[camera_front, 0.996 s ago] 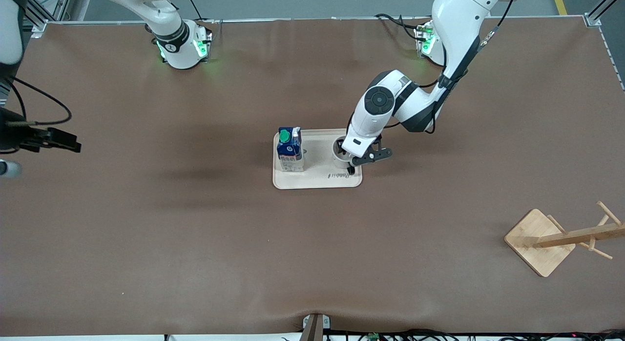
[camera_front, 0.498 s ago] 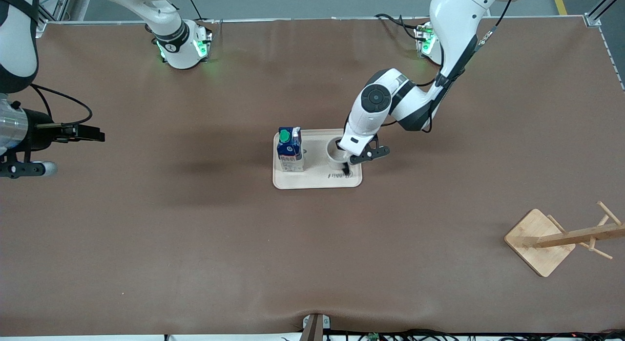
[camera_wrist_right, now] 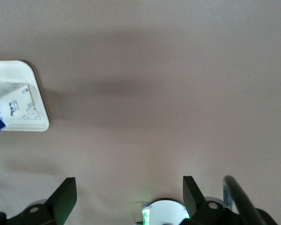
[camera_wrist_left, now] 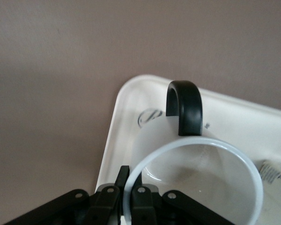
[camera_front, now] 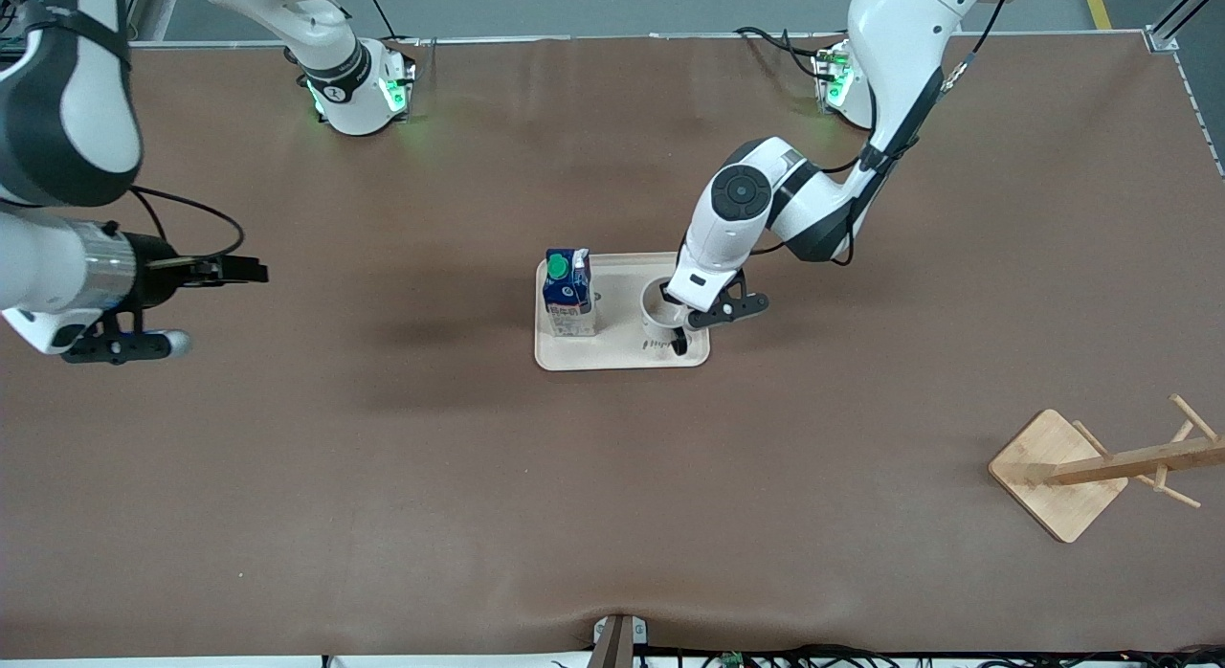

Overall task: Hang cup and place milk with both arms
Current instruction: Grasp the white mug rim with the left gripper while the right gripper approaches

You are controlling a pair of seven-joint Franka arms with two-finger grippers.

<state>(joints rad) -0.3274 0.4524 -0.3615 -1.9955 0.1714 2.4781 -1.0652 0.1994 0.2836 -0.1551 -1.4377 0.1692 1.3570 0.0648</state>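
My left gripper [camera_wrist_left: 124,197] has its fingers pinched on the cup [camera_front: 660,309] rim, on the tray [camera_front: 612,354] at the milk's [camera_front: 568,293] 3 o'clock. I'd lift straight, handle [camera_wrist_left: 184,107] free. Right gripper [camera_wrist_right: 129,192], fingers spread and empty, hovers over the counter [camera_front: 383,457].

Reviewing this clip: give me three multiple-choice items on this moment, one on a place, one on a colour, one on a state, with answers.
1. Where does the milk stand?
A. On the tray
B. On the bare table
C. On the wooden rack's base

2. What colour is the cup's handle?
A. White
B. Black
C. Green

3. How is the right gripper?
A. Shut on the milk
B. Shut on the cup
C. Open, over bare table

Answers: 1 A, the carton stands on the tray beside the cup. 2 B, the left wrist view shows a black loop. 3 C, its fingers are spread with nothing between; the left gripper pinches the cup's rim.
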